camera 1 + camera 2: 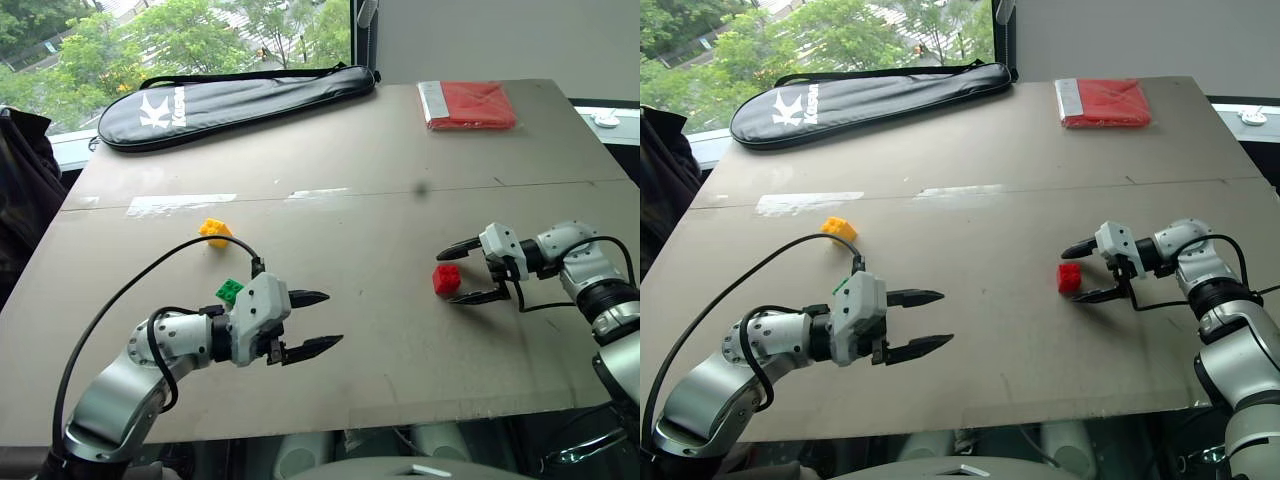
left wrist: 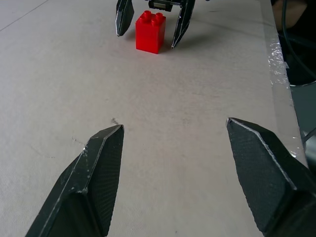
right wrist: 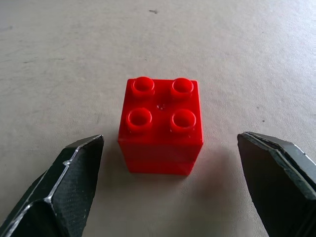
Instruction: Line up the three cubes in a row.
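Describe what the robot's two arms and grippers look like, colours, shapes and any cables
Both arms are rounded silver-grey metal segments with black joint rings. Each ends in a white, boxy wrist housing carrying two black fingers that taper to points, with a finely textured inner face. The left gripper has a long black cable looping from its housing back along the arm; the right gripper has a shorter black cable.

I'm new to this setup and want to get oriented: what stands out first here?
The red cube sits studs up on the table, between the open fingers of the right gripper. On the robot's left, the left gripper is open over bare table, with the green cube and yellow cube behind it.
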Tool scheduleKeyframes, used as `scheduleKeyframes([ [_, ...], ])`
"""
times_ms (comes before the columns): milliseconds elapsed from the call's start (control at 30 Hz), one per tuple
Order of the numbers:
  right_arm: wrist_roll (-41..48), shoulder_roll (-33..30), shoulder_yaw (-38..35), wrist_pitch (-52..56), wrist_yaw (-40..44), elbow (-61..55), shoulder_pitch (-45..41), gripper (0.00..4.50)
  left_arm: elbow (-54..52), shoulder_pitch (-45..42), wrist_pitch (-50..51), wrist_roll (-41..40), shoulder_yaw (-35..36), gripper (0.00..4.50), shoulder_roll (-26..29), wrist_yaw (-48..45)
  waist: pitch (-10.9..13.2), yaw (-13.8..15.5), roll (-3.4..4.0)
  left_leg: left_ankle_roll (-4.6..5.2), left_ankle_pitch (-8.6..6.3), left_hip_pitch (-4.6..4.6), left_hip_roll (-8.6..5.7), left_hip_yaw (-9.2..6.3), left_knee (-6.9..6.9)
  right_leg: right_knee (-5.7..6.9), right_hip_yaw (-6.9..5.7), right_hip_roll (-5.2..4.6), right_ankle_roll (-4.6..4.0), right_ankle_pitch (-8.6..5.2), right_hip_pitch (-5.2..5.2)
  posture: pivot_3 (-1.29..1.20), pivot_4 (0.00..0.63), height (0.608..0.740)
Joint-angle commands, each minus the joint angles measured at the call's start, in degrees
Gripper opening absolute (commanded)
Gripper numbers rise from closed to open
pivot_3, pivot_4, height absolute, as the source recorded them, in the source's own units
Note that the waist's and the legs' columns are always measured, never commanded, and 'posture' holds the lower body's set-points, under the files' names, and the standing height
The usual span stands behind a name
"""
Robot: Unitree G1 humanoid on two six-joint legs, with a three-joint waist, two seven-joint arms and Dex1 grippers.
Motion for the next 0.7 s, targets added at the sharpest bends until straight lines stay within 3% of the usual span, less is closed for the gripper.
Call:
scheduleKeyframes([
  [33, -1.7, 0.1, -4.0, -0.9, 2.9, 2.0, -2.3, 4.45, 0.0, -1.5, -0.4, -0.1, -0.4, 3.39, -0.1, -0.5, 0.0, 0.0, 0.00, -0.01, 0.00, 0.00, 0.00, 0.00, 0.00, 0.00, 0.00, 0.00, 0.00, 0.00, 0.00, 0.00, 0.150, 0.701],
  [433, -8.3, 1.8, -10.0, -1.3, 2.9, 5.4, -3.5, 4.45, 0.4, -2.7, 0.0, 0.1, -0.9, 3.39, -0.2, -0.7, 0.0, -0.1, 0.01, -0.03, 0.02, 0.00, 0.00, 0.04, 0.00, 0.01, 0.02, 0.01, 0.01, 0.01, -0.01, 0.00, 0.150, 0.701],
  [700, -5.9, -0.1, -9.3, 0.7, 2.9, 0.1, -1.0, 4.45, -1.5, -0.3, 0.5, -0.6, 0.8, 3.39, -0.5, 0.9, 0.0, -0.1, 0.01, -0.03, 0.02, 0.01, 0.00, 0.03, 0.00, 0.01, 0.02, 0.01, 0.01, 0.01, -0.01, 0.00, 0.150, 0.701],
])
